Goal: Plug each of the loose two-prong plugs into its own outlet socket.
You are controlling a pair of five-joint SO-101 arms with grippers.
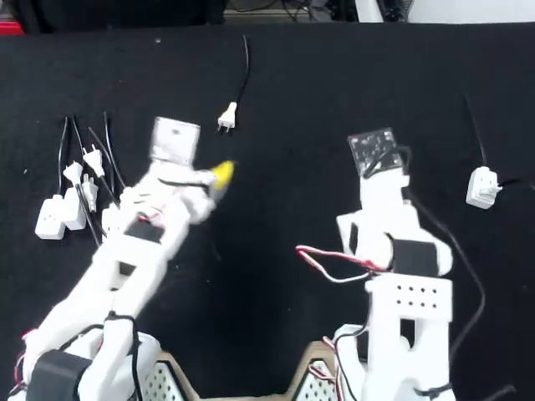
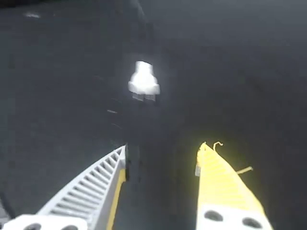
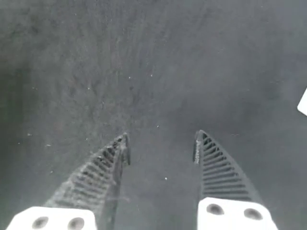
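Approach is our step: left fingers (image 2: 225,182) wide, loose plug (image 2: 144,82) just beyond their tips, so next we advance and close on it; right fingers (image 3: 218,167) spread, empty.

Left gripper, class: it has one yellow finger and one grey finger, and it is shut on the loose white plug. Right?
No. The left gripper is open, with one yellow finger and one grey finger; the loose white plug lies on the black table ahead of it, untouched, as the left wrist view shows.
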